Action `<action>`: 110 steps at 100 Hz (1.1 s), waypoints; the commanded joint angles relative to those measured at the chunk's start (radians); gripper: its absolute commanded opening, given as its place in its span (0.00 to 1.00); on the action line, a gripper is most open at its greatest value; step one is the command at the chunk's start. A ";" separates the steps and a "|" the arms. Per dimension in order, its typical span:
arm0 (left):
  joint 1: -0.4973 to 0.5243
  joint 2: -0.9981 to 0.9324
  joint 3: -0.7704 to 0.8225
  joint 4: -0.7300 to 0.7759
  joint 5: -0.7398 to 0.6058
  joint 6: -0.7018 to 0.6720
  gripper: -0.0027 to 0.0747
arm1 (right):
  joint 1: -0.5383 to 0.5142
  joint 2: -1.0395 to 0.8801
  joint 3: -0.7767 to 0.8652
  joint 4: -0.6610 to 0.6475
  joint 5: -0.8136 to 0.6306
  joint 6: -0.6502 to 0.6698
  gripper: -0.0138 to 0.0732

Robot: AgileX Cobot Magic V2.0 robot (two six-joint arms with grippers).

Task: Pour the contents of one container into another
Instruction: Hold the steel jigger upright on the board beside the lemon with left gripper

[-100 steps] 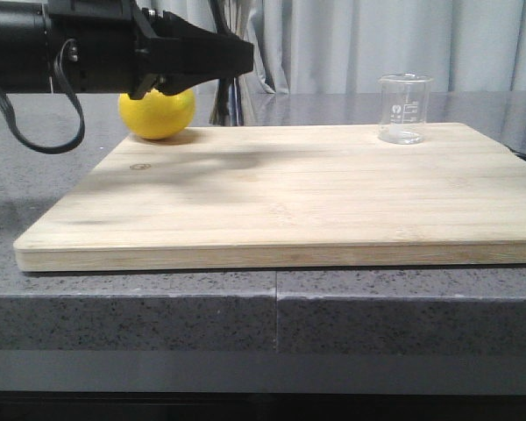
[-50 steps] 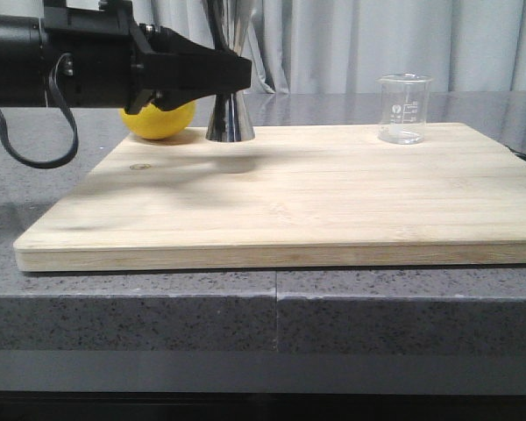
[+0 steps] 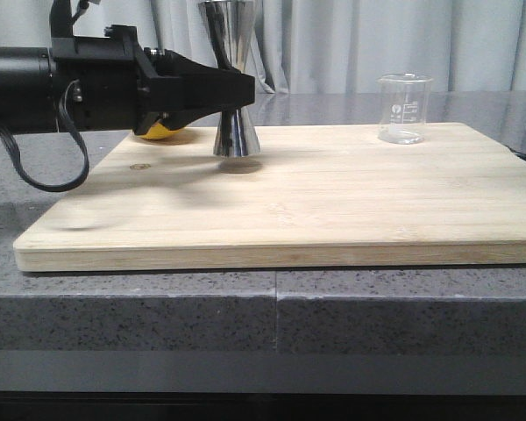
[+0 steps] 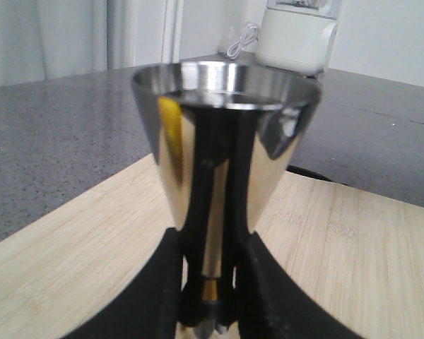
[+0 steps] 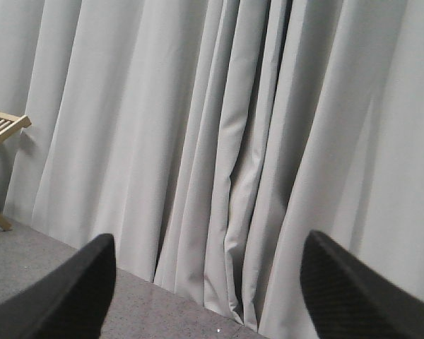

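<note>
The steel hourglass jigger (image 3: 234,123) hangs upright just above the left back part of the wooden board (image 3: 333,202), casting a small shadow beneath its base. My left gripper (image 3: 238,89) is shut on its narrow waist. In the left wrist view the jigger's upper cone (image 4: 226,141) fills the frame, and the black fingers (image 4: 169,282) pinch the steel waist (image 4: 210,289). The clear glass beaker (image 3: 404,109) with white marks stands upright at the board's back right, apart from both arms. My right gripper (image 5: 205,296) is open, faces grey curtains and holds nothing.
A yellow lemon (image 3: 160,132) lies behind the left arm, mostly hidden by it. The board rests on a grey speckled counter (image 3: 158,307). A white appliance (image 4: 297,35) stands beyond the board. A wooden slatted rack (image 5: 0,127) sits near the curtains.
The left arm has carried the jigger slightly lower over the board. It now hides more of the lemon. The beaker has not moved.
</note>
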 commanded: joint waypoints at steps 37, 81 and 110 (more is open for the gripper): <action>-0.001 -0.040 -0.020 -0.009 -0.042 0.038 0.01 | 0.002 -0.029 -0.022 0.011 -0.063 0.000 0.73; -0.001 -0.040 -0.020 -0.020 -0.032 0.068 0.01 | 0.002 -0.029 -0.022 0.011 -0.063 0.000 0.73; -0.001 -0.040 -0.020 -0.020 -0.032 0.068 0.01 | 0.002 -0.029 -0.022 0.011 -0.064 0.000 0.73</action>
